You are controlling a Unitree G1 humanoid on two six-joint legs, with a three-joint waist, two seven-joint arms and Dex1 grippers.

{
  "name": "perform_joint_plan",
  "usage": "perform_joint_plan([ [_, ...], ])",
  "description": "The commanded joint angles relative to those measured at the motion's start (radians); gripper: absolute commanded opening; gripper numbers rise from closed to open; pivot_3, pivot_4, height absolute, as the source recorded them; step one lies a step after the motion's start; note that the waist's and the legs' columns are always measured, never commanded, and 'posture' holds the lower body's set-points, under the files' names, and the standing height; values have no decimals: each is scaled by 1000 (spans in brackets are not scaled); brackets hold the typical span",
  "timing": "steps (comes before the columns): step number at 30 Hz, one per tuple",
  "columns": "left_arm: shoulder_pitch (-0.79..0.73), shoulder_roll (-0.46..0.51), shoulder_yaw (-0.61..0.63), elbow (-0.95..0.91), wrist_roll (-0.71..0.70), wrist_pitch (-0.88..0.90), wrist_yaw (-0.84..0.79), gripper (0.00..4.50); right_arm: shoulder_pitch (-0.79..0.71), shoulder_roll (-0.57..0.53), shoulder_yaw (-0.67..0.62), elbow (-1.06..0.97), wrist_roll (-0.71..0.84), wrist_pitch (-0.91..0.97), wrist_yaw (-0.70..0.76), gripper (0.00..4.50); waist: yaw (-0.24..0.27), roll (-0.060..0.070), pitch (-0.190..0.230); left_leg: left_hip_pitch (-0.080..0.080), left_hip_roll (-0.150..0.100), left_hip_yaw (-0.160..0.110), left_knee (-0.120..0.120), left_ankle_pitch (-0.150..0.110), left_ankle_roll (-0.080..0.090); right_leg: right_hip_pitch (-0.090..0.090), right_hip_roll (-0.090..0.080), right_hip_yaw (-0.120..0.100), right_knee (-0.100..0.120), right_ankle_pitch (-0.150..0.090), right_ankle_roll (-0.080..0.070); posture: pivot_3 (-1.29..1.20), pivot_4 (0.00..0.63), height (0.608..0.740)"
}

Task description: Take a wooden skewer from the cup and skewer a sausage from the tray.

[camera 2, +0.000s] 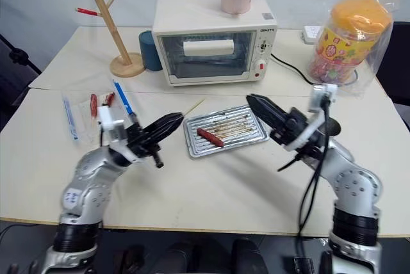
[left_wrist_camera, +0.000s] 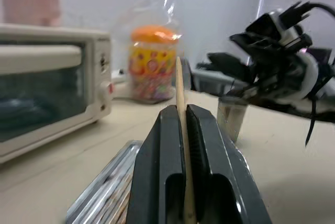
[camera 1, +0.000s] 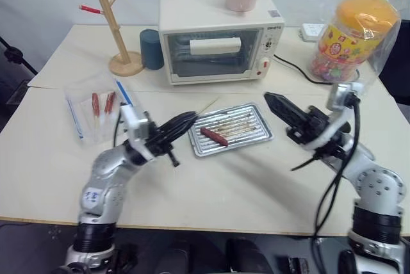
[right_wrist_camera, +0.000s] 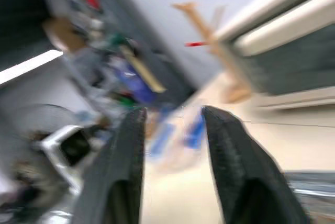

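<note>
With the wooden skewer (left_wrist_camera: 180,98) pinched between my left gripper's (camera 1: 191,119) closed fingers, I see the right gripper (right_wrist_camera: 170,124) parted and empty. The sausage (camera 1: 214,136) lies in the tray (camera 1: 259,134), at six o'clock from the skewer's tip; next, I must aim down into it.

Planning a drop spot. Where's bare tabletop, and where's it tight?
Free: the front strip of the table between the two arms, below the tray. Also left front corner. Crowded: back edge, with toaster oven, wooden stand and candy jar; bagged sausages at left.
</note>
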Motion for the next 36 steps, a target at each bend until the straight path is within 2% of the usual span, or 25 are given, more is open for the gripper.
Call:
perform_joint_plan([
  [1, 96, 71, 103, 15, -34, 5, -55, 0, 113, -59, -29, -57, -112, -91, 101, 3005, -1, 0, 0, 0, 0, 0, -1, 0, 0, 0, 0, 0, 0, 0, 0, 0, 150, 740],
  [3, 165, 103, 151, 30, -37, 5, -74, 0, 215, -83, -23, -71, -200, -166, 160, 3561, -1, 0, 0, 2, 0, 0, -2, 0, 0, 1, 0, 0, 0, 0, 0, 0, 150, 740],
  [6, 255, 123, 213, 52, -37, -11, -81, 0, 405, -159, 37, -79, -411, -367, 358, 4361, 4, 0, 0, 3, 0, 1, -6, 0, 0, 2, 0, 1, -3, 0, 0, 0, 150, 740],
  [10, 333, 114, 283, 60, -48, -10, -55, 0, 507, -152, 15, -35, -491, -486, 407, 4458, 3, -1, 1, 5, 0, 1, -7, 0, 0, 5, -1, 1, -5, 0, 0, 0, 150, 740],
  [15, 388, 104, 312, 69, -41, -20, -53, 0, 499, -175, 52, -20, -583, -563, 436, 4458, -1, -1, 1, 10, 1, 1, -10, 0, 0, 8, 0, 1, -6, 0, 0, 0, 150, 740],
  [17, 382, 101, 309, 70, -41, -19, -48, 0, 430, -168, 96, -36, -596, -520, 396, 4458, -1, -1, 1, 10, 1, 1, -11, 0, 0, 8, 0, 1, -6, 0, 0, 0, 150, 740],
  [21, 340, 88, 285, 75, -29, -16, -27, 0, 158, -150, 300, -47, -661, -335, 311, 4458, -14, -1, 1, 11, 1, 1, -10, 1, -2, 8, 0, 2, -6, 1, -2, 0, 150, 740],
  [27, 302, 73, 254, 64, -20, -11, -1, 0, -197, -41, 529, 3, -763, -60, 136, 4458, -13, -2, 1, 4, 2, 0, -12, 3, -4, 0, 1, 0, -5, 1, -4, 0, 150, 740],
  [30, 303, 65, 249, 55, -21, -12, 8, 0, -300, 38, 571, 72, -787, -1, 87, 4458, -13, -2, 0, 3, 1, -1, -11, 3, -4, -1, 0, -1, -6, 1, -4, 0, 150, 740],
  [36, 322, 44, 237, 39, -18, -22, 22, 0, -403, 113, 690, 216, -905, -33, 67, 4458, -20, -3, 0, 3, 1, 0, -10, 3, -4, -1, 0, 0, -4, 1, -4, 0, 150, 740],
])
